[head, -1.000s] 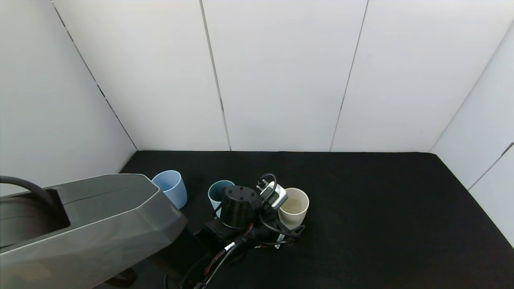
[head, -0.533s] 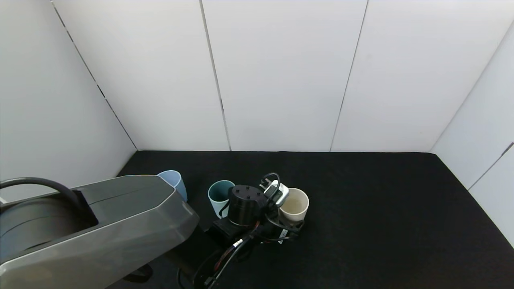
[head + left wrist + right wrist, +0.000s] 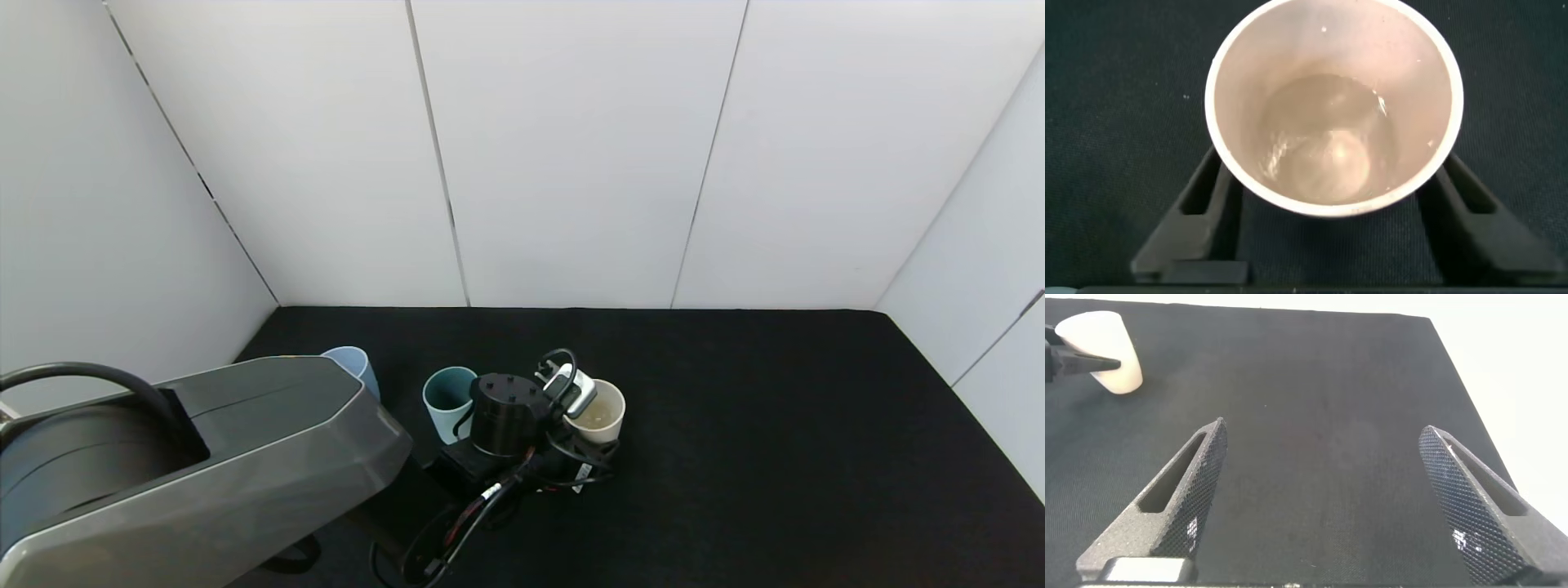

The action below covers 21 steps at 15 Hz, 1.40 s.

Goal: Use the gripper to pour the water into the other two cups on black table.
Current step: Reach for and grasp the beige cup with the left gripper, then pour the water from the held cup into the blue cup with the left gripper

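A: Left gripper (image 3: 1327, 216), what are the jaws doing?

B: One each side of the cream cup (image 3: 1333, 106), closing in on its wall near the base. Looks like they're not clamped on it yet.

A: Cup upright?

B: Yes, standing on the black table (image 3: 775, 425), mouth up. Water (image 3: 1323, 135) sits in the bottom, clear, w/ a few glints.

A: Where's that in the head view?

B: Left gripper (image 3: 584, 453) is on the robot's side of the cream cup (image 3: 598, 411); black wrist and a small silver camera box (image 3: 569, 389) lie just to the cup's left, cables trailing toward the robot.

A: Other cups?

B: Teal cup (image 3: 447, 400) is left of the cream cup, near it, wrist between them. Light blue cup (image 3: 353, 365) is further left again, partly hidden by the grey arm housing (image 3: 188, 465). Both upright; can't tell what's inside.

A: Right gripper (image 3: 1327, 498)?

B: Jaws spread wide, nothing between them, over bare table well to the right of the cream cup (image 3: 1100, 349), which shows far off in its view.
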Available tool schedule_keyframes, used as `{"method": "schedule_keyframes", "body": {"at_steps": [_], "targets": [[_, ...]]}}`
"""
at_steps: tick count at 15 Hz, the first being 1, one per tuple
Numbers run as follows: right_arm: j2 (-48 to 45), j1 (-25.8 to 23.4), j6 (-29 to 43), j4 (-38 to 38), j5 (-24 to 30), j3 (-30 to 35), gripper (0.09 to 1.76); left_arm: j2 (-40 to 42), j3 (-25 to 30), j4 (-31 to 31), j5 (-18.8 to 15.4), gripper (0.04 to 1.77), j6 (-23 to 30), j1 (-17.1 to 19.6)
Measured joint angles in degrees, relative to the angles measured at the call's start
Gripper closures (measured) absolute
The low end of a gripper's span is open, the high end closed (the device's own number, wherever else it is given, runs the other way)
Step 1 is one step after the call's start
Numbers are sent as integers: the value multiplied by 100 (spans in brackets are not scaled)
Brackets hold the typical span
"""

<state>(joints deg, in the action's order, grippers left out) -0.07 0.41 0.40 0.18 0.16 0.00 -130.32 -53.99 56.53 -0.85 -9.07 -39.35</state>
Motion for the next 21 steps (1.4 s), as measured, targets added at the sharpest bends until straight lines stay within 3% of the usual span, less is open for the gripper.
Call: {"method": "schedule_keyframes", "body": {"at_steps": [7,12,21], "targets": [[0,0,0,0,-2,0,14,151,-33,-63,15,60,15,-30],[0,0,1,0,0,0,14,675,-122,-651,20,60,28,82],[0,0,0,0,-2,0,14,2494,-669,-2946,39,61,-16,686]]}}
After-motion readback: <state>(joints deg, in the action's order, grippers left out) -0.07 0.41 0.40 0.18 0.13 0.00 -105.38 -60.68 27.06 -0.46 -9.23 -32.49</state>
